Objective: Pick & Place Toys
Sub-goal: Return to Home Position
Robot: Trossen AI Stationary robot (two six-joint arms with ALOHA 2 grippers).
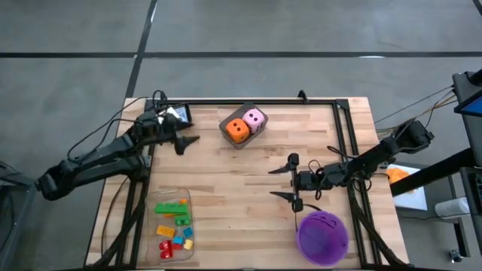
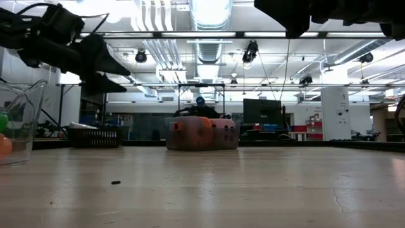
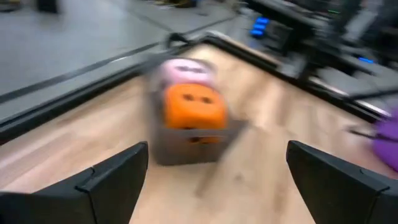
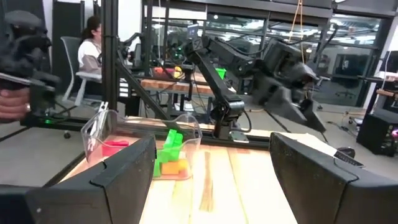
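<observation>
An orange die (image 1: 237, 130) and a pink die (image 1: 255, 118) sit side by side in a small grey box (image 1: 244, 141) on the table's far middle; both also show in the left wrist view (image 3: 193, 106). Several small bricks (image 1: 172, 208) lie in a clear tray (image 1: 188, 197) at the near left. My left gripper (image 1: 186, 141) is open and empty, above the table left of the dice. My right gripper (image 1: 284, 183) is open and empty at the right, high above the table, beyond and left of the purple bucket (image 1: 322, 237).
The purple bucket stands at the near right corner. A black frame (image 1: 256, 105) runs along the table's far edge and sides. A person sits in the room beyond the table (image 4: 93, 46). Bare wood lies in the table's middle (image 1: 233, 188).
</observation>
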